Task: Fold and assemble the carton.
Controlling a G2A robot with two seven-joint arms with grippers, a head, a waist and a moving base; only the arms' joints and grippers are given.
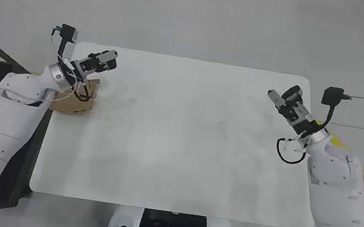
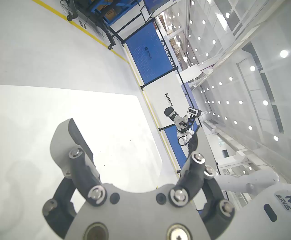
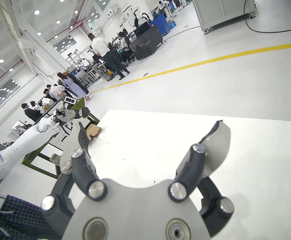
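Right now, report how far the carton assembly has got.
Done: nothing evident. The brown carton lies at the table edge beneath the left arm, partly hidden, so its folds cannot be judged. In hand: nothing; the left claw and right claw are both open and empty above the table. Left: grasping, folding, assembling.

We see a large industrial robotics lab or factory test hall; a pale, glossy floor point(image 3: 227, 86) spreads wide, marked with a yellow line point(image 3: 204, 61), and rows of round ceiling lights point(image 2: 252, 68) sit high overhead. Blue partition panels point(image 2: 150, 54) on black frames fence off bays; a grey metal cabinet point(image 3: 224, 11) stands on the open floor; benches crowded with equipment point(image 3: 91, 75) line the far side; our white work table point(image 3: 159, 136) stands out in the open floor.
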